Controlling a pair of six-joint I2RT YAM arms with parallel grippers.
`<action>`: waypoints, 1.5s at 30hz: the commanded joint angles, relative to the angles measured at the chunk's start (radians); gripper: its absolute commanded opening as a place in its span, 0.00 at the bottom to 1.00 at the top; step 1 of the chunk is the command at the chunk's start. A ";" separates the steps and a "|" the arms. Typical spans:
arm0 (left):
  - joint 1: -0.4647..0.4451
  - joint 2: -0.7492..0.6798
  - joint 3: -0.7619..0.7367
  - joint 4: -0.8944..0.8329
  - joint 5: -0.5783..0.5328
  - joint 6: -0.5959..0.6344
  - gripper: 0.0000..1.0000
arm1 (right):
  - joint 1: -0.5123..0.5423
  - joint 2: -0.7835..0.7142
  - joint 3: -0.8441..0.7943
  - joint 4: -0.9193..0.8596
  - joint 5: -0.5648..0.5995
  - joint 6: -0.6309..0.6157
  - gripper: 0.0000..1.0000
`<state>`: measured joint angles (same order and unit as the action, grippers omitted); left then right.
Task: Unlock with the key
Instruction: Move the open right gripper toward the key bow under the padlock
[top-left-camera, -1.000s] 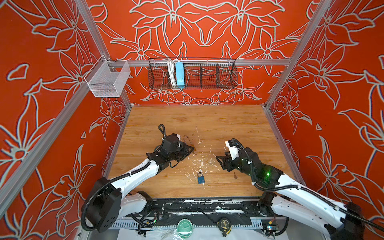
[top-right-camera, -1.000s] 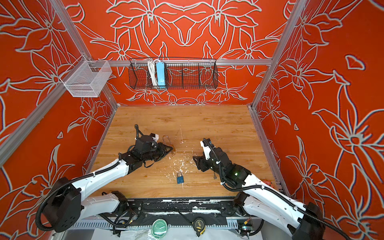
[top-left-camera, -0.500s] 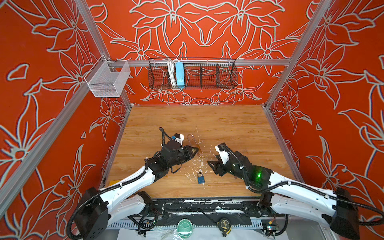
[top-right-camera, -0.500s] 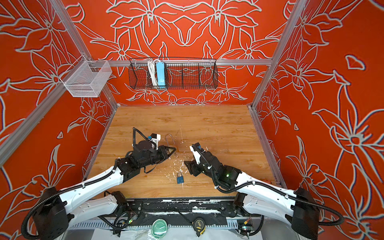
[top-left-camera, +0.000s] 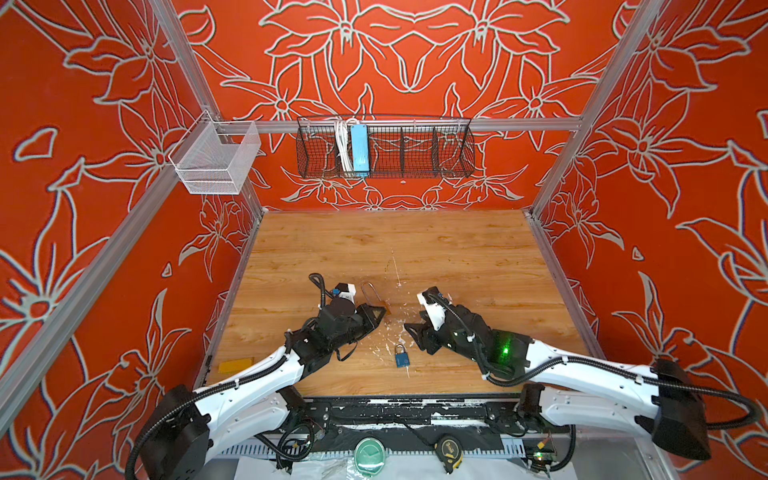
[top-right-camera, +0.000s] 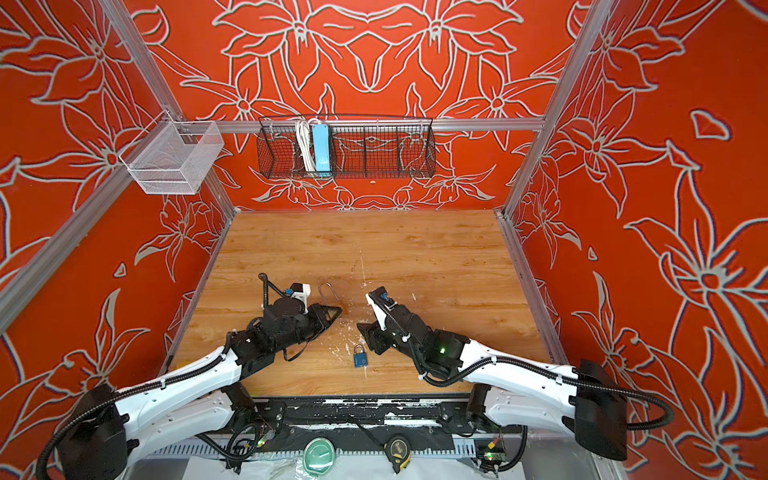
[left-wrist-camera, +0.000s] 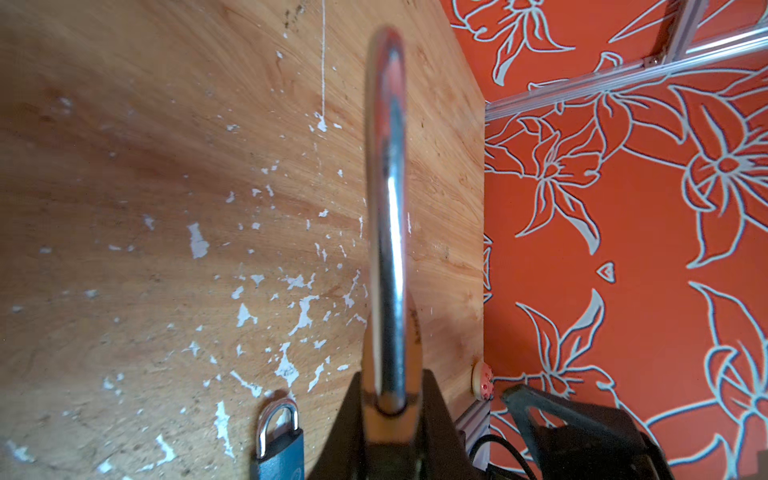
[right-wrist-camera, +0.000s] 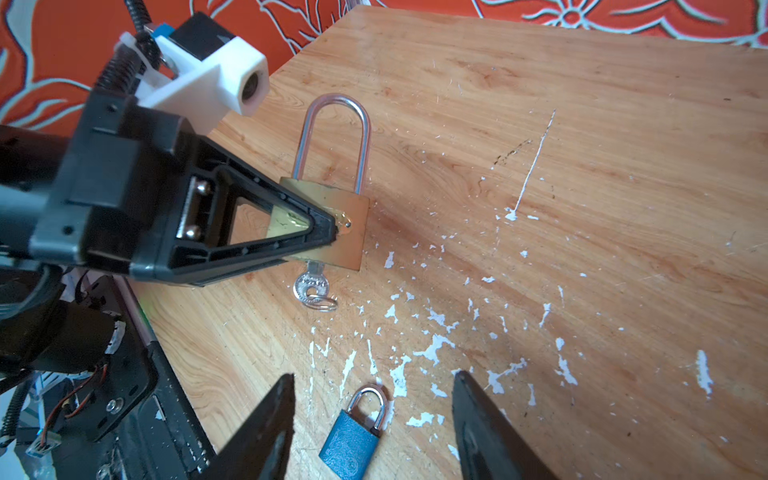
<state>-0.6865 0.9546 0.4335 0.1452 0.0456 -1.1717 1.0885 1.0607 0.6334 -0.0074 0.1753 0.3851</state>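
Left claw (top-left-camera: 375, 316) gripping brass padlock (top-left-camera: 385, 309) (long shackle), blue padlock (top-left-camera: 401, 357) just beside right claw (top-left-camera: 415, 337)

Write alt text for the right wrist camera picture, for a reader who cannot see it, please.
The left gripper clamps the body of a brass padlock with a long shackle, and a key sits in its keyhole. Nearer the camera, the open right gripper hovers by a small blue padlock lying on the scuffed wooden table.
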 joint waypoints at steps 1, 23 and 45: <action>-0.004 -0.053 0.025 0.071 -0.041 -0.049 0.00 | 0.036 0.029 0.053 -0.004 0.063 -0.002 0.61; -0.004 -0.093 0.017 0.105 0.018 -0.038 0.00 | 0.071 0.216 0.200 0.012 0.010 -0.019 0.47; -0.004 -0.091 0.021 0.103 0.016 -0.042 0.00 | 0.071 0.327 0.290 -0.057 0.030 -0.018 0.29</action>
<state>-0.6868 0.8742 0.4263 0.1516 0.0643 -1.2129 1.1538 1.3724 0.8825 -0.0376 0.1867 0.3740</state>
